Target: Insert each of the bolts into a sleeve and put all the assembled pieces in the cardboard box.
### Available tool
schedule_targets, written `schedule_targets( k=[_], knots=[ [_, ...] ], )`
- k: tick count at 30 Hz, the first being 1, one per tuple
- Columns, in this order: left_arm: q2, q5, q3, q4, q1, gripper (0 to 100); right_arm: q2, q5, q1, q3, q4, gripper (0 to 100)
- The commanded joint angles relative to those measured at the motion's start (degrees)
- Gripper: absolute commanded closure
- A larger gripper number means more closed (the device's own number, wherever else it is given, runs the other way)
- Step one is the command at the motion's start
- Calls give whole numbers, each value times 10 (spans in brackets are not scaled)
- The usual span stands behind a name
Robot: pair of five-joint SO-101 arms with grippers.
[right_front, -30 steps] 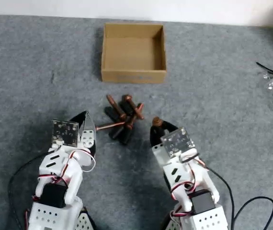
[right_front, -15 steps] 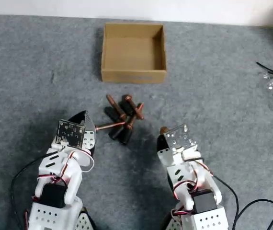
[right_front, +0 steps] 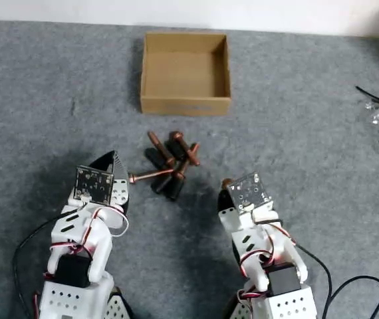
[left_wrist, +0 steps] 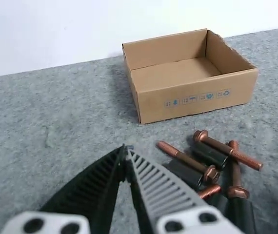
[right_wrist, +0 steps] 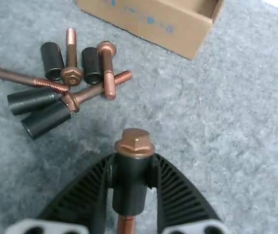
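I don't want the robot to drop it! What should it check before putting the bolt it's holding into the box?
1. Bolt pushed through its sleeve: ok, head on top, thread showing below.
2. Right gripper shut on the sleeve: ok.
3. Cardboard box has room: ok, it is empty.
4. Left gripper out of the way: ok, shut and off to one side.
5. Loose bolts and sleeves off the path to the box: cannot tell; lifting high seems safer.
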Motion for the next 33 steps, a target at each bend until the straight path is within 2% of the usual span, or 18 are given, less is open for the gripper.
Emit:
schedule_targets(
  k=[1, 9, 12, 16, 22, 33],
  knots=[
    [-5, -4, 11, -11, -4, 994, -7, -1, 7, -11, -22, 995],
    [-5, -4, 11, -10, -3, 994, -6, -1, 7, -60, -23, 995],
    [-5, -4, 11, -10, -3, 994, 40, 14, 7, -86, -25, 995],
    [-5, -4, 11, -10, -3, 994, 170, 14, 10, -154, -63, 995],
    [-5, -4, 11, -10, -3, 994, 373, -25, 8, -311, -112, 995],
    [-5, -4, 11, -13, -3, 994, 795, -24, 13, -687, -115, 995]
  ],
)
